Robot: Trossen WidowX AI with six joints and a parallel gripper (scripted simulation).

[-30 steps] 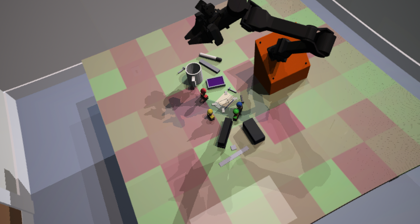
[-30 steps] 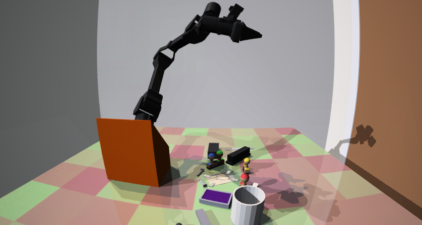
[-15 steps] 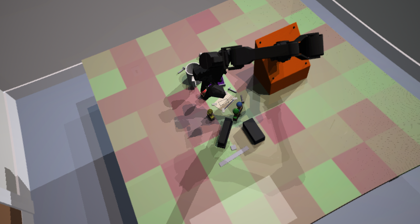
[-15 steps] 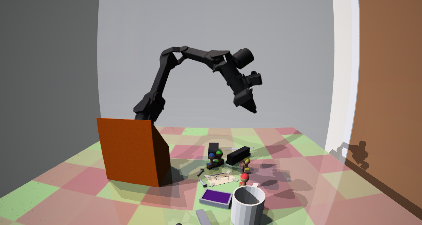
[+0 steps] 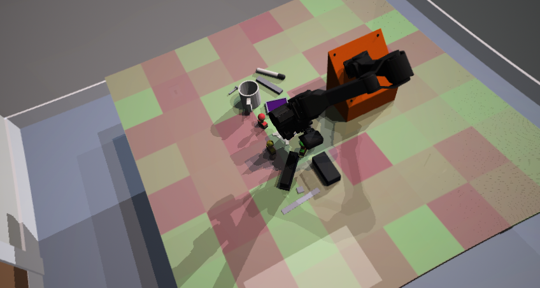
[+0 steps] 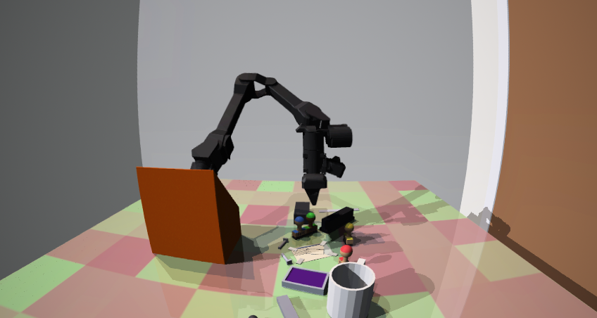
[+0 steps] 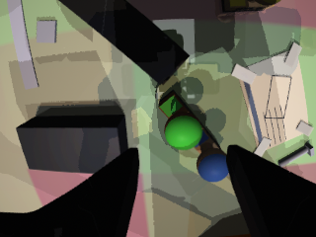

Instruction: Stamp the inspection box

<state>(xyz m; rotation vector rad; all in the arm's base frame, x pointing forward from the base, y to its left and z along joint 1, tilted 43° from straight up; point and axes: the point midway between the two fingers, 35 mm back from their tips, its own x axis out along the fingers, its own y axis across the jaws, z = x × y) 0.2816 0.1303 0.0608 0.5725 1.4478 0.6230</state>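
Observation:
My gripper (image 6: pixel 314 203) (image 7: pixel 184 154) points down, open and empty, above the stamps. The green-knobbed stamp (image 5: pixel 302 144) (image 6: pixel 310 217) (image 7: pixel 184 132) and the blue-knobbed stamp (image 6: pixel 298 221) (image 7: pixel 212 167) stand side by side in a dark holder; in the wrist view both knobs show between the fingertips. A red-knobbed stamp (image 5: pixel 261 117) (image 6: pixel 346 250) and a yellow-knobbed stamp (image 5: pixel 270 144) (image 6: pixel 349 228) stand apart. The purple ink pad (image 5: pixel 277 104) (image 6: pixel 306 277) lies beside the mug. The card (image 6: pixel 308 253) (image 7: pixel 288 99) has white pieces at its edges. I cannot read PASS on any stamp.
A grey-white mug (image 5: pixel 248 93) (image 6: pixel 350 292) stands beside the pad. A black block (image 5: pixel 326 168) (image 7: pixel 74 148) and a long black bar (image 5: pixel 288 171) (image 6: pixel 337 220) (image 7: pixel 128 39) are near the stamps. A pale strip (image 5: pixel 300 201) lies beyond them. The orange mount (image 5: pixel 371 95) (image 6: pixel 184 214) holds the arm.

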